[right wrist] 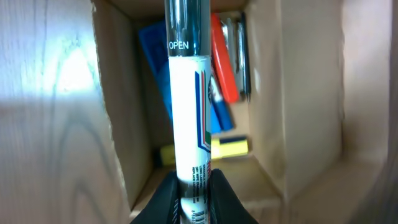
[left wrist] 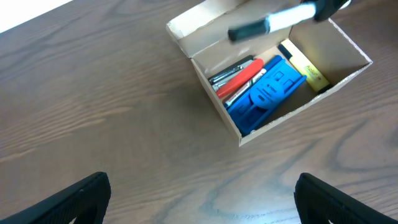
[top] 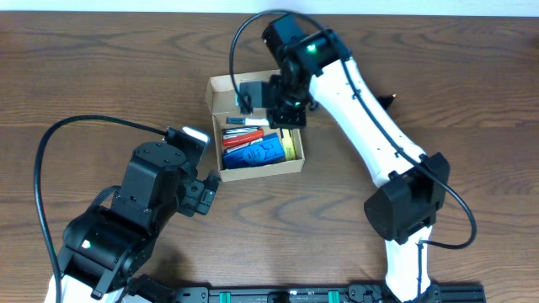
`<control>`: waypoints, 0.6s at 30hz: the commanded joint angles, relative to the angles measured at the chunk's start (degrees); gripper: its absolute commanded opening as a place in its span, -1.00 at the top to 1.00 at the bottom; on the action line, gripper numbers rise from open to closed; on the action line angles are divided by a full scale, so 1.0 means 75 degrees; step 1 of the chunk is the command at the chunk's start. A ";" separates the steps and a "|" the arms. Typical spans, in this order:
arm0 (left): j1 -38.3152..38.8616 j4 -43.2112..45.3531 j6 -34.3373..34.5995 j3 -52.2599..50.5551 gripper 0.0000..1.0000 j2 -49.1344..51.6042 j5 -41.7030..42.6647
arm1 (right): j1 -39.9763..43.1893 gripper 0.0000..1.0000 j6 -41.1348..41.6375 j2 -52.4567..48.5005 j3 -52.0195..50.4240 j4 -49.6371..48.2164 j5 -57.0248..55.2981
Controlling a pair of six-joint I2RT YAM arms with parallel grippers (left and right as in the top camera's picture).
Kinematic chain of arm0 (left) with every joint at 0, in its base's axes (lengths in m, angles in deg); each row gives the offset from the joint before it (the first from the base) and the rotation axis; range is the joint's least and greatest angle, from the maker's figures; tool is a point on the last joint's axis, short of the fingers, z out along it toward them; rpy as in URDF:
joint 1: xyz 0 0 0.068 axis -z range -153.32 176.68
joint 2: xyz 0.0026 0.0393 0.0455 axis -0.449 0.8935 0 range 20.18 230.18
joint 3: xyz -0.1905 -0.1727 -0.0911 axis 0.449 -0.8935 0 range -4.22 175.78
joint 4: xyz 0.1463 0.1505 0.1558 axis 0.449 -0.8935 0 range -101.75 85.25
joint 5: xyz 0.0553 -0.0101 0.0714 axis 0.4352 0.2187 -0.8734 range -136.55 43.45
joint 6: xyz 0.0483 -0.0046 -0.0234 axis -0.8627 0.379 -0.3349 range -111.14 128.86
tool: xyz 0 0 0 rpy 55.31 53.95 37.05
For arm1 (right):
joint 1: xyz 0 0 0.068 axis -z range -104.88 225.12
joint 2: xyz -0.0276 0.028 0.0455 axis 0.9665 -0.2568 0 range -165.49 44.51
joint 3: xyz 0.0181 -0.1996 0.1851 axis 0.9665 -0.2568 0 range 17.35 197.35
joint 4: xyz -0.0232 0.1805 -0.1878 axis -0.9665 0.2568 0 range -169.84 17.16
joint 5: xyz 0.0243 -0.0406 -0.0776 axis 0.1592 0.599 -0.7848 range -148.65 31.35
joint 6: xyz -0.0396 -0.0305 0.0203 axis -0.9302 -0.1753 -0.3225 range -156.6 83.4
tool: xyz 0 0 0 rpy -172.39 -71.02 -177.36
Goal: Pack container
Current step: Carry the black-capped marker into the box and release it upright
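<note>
Cardboard box [top: 223, 97], lid open, standing on wooden counter [top: 101, 67]; holds blue case [left wrist: 267, 93], red pen [left wrist: 239, 78], yellow block [left wrist: 308, 70]. Right hand [right wrist: 189, 194] clenched on white marker [right wrist: 188, 124], poised above box opening. Left hand [left wrist: 202, 186] released, empty, near box. Risk: marker looks nearly box-length; tilted release could catch a wall or ride atop contents, blocking the lid
</note>
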 commanded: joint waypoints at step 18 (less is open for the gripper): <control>-0.0006 -0.0026 -0.0134 0.0093 -0.90 0.0003 0.0058 | -0.0280 0.86 -0.1020 -0.0105 -0.2436 -0.2110 -0.0064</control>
